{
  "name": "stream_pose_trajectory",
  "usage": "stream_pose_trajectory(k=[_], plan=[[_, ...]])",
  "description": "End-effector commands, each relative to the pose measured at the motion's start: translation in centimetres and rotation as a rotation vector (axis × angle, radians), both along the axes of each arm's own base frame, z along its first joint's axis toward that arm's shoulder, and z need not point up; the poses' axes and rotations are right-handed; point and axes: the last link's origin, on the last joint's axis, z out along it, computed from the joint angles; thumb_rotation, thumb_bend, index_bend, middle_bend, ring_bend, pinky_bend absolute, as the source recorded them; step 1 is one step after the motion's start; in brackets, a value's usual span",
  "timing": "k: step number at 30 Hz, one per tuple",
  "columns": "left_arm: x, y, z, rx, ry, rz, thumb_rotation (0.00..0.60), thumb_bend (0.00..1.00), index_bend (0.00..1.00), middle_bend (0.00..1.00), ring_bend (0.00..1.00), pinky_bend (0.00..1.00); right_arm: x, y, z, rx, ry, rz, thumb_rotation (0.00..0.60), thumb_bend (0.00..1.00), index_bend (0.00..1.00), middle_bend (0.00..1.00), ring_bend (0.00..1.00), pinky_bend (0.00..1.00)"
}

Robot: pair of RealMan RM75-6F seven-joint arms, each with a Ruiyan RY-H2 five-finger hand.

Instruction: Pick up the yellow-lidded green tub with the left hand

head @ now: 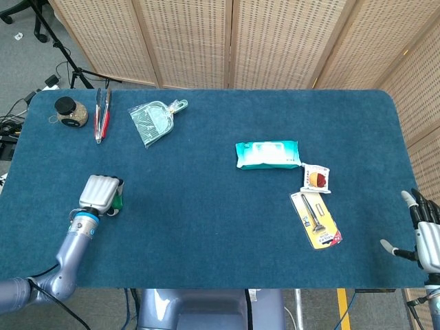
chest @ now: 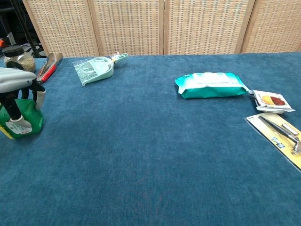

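Note:
The green tub (chest: 27,120) sits at the table's near left, tilted, with a sliver of its yellow lid (chest: 5,133) showing low on its left side. My left hand (chest: 16,81) covers it from above, and its fingers (chest: 14,113) curl down around the tub's sides and grip it. In the head view the left hand (head: 100,192) hides nearly all of the tub (head: 119,200); only a green edge shows. My right hand (head: 426,235) hangs off the table's near right corner with its fingers spread and nothing in it.
At the far left are a glass jar (head: 70,112), red-handled tongs (head: 102,114) and a bagged dustpan (head: 155,120). A wipes pack (head: 267,155), a snack packet (head: 317,178) and a carded tool (head: 315,218) lie to the right. The blue table (head: 206,206) spans both views.

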Motion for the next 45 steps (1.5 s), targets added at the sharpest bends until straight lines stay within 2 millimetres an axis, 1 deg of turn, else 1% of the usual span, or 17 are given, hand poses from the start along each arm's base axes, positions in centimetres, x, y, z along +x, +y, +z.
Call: stream_pose_trajectory(k=[1,7,10,11,14,17,19,27,32,34,36,38,39,40,41,43,45], plan=[[1.1,-0.3,1.7,0.026,-0.208,-0.030,0.600,0.40,0.66,0.52,0.53,0.52,0.0,0.0,0.0,0.000,-0.001,0.000,0.600,0.00,0.00,0.00,0.00,0.00],[0.9,-0.5,3.2,0.063,-0.388,-0.085,0.600,0.39,0.67,0.52,0.53,0.53,0.1,0.0,0.0,0.003,0.000,0.004,0.600,0.00,0.00,0.00,0.00,0.00],[0.3,-0.9,3.4,0.073,-0.599,-0.092,0.600,0.37,0.67,0.52,0.53,0.53,0.1,0.0,-0.1,0.003,0.002,0.006,0.600,0.00,0.00,0.00,0.00,0.00],[-0.3,-1.2,3.2,0.094,-0.757,-0.096,0.600,0.36,0.67,0.52,0.53,0.53,0.2,0.0,-0.2,0.006,0.005,0.008,0.600,0.00,0.00,0.00,0.00,0.00],[-2.1,-1.6,2.0,0.093,-0.893,-0.162,0.600,0.35,0.67,0.52,0.53,0.53,0.2,0.0,-0.3,0.008,0.009,0.010,0.600,0.00,0.00,0.00,0.00,0.00],[-3.3,-1.7,0.5,0.103,-1.042,-0.164,0.600,0.34,0.67,0.52,0.53,0.53,0.2,0.0,-0.4,0.010,0.013,0.009,0.600,0.00,0.00,0.00,0.00,0.00],[-3.9,-1.6,-0.5,0.121,-1.156,-0.124,0.600,0.34,0.67,0.52,0.53,0.53,0.2,0.0,-0.5,0.011,0.014,0.008,0.600,0.00,0.00,0.00,0.00,0.00],[-5.0,-1.1,-3.2,0.114,-1.229,-0.050,0.600,0.34,0.67,0.52,0.53,0.53,0.2,0.0,-0.4,0.005,0.014,0.004,0.600,0.00,0.00,0.00,0.00,0.00],[-5.4,-1.1,-3.9,0.110,-1.208,-0.038,0.600,0.33,0.67,0.52,0.53,0.53,0.1,0.0,-0.3,0.003,0.011,0.000,0.600,0.00,0.00,0.00,0.00,0.00],[-5.8,-1.1,-4.1,0.117,-1.181,-0.030,0.600,0.30,0.67,0.50,0.53,0.53,0.1,-0.1,-0.3,0.003,0.010,0.000,0.600,0.00,0.00,0.00,0.00,0.00],[-6.0,-1.1,-4.1,0.125,-1.157,-0.029,0.600,0.24,0.66,0.41,0.49,0.53,0.1,-0.1,-0.2,0.003,0.009,0.000,0.600,0.00,0.00,0.00,0.00,0.00],[-6.3,-1.2,-4.3,0.120,-1.115,-0.027,0.600,0.17,0.58,0.21,0.32,0.51,0.1,0.0,-0.3,0.005,0.007,0.000,0.600,0.00,0.00,0.00,0.00,0.00],[-6.4,-1.2,-4.3,0.112,-1.094,-0.024,0.600,0.15,0.54,0.14,0.25,0.48,0.1,0.0,-0.3,0.005,0.007,0.000,0.600,0.00,0.00,0.00,0.00,0.00],[-6.6,-1.3,-4.4,0.098,-1.062,-0.017,0.600,0.14,0.48,0.06,0.16,0.43,0.1,0.0,-0.3,0.006,0.007,0.000,0.600,0.00,0.00,0.00,0.00,0.00],[-6.8,-1.3,-4.5,0.083,-1.037,-0.009,0.600,0.13,0.43,0.01,0.10,0.38,0.1,0.0,-0.3,0.007,0.006,0.000,0.600,0.00,0.00,0.00,0.00,0.00],[-7.2,-1.4,-4.4,0.057,-0.979,0.001,0.600,0.12,0.38,0.00,0.04,0.33,0.2,0.0,-0.3,0.006,0.004,0.003,0.600,0.00,0.00,0.00,0.00,0.00],[-7.4,-1.7,-4.1,0.048,-0.949,0.000,0.600,0.12,0.30,0.00,0.01,0.29,0.2,0.1,-0.2,0.004,0.003,0.004,0.600,0.00,0.00,0.00,0.00,0.00]])
